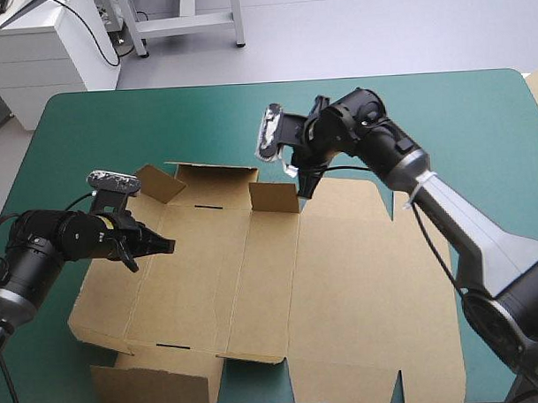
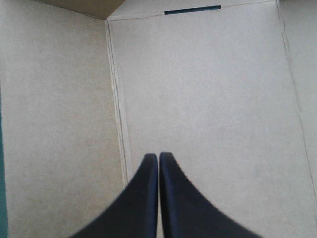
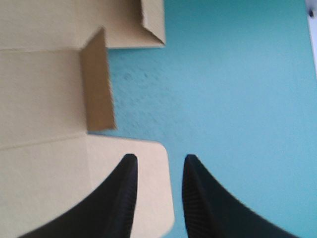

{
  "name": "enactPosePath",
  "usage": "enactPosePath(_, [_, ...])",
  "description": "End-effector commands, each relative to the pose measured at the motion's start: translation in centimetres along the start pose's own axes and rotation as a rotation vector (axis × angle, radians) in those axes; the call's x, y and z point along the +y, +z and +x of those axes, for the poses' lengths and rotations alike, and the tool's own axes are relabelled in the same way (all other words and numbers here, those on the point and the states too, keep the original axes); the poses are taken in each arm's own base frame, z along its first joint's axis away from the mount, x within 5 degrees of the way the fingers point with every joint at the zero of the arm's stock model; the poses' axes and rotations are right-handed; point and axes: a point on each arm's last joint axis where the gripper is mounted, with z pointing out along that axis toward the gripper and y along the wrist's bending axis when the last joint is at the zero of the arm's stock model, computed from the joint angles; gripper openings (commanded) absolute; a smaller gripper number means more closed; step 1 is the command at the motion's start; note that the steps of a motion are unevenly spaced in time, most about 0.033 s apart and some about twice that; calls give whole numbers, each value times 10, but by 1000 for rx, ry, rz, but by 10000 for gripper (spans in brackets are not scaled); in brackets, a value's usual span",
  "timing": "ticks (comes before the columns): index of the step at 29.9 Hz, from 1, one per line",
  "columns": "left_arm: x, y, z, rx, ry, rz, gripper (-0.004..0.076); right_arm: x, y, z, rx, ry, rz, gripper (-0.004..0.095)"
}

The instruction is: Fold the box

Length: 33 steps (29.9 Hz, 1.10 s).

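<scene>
- The box (image 1: 342, 270) lies mostly flat on the counter (image 1: 478, 123), its long axis left to right and its small far flaps raised.
- One flap (image 1: 274, 197) on the far edge stands just beside the right hand (image 3: 159, 157), the nearer one. Its fingers are apart and empty, over that far edge.
- The left hand (image 2: 158, 156) hovers over the left panels, fingers pressed together, holding nothing.

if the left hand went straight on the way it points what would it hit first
Probably the box: the shut left hand points at its flat panel, with only bare board ahead. Its height above the board is unclear.
</scene>
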Motion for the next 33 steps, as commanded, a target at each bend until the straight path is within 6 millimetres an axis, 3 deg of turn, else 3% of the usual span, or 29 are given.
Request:
enactPosePath(1, [0,-15,-10,-93,3,-12,-8,-27,-54,24,32,120,155,166])
enactPosePath(5, [3,-15,-10,-100,-37,-29,-8,-45,-84,67,98,384,171,-24])
enactPosePath(9, [13,-16,-11,-112,-77,-57,-8,-56,-132,105,53,615,232,-15])
enactPosePath(12, [24,-18,-10,-112,-118,-86,-8,-52,-165,126,20,710,284,-15])
enactPosePath(15, [37,-20,-7,-94,-133,-117,-8,-43,-181,145,21,825,318,-15])
enactPosePath(19, [54,-28,-3,-43,-124,-156,-8,-30,-183,163,54,906,311,-16])
enactPosePath(26, [87,-47,6,-11,-182,-193,-7,-11,-153,169,53,955,148,-15])
enactPosePath(33, [87,-48,13,12,-40,-62,-8,-7,-134,169,0,957,86,-16])
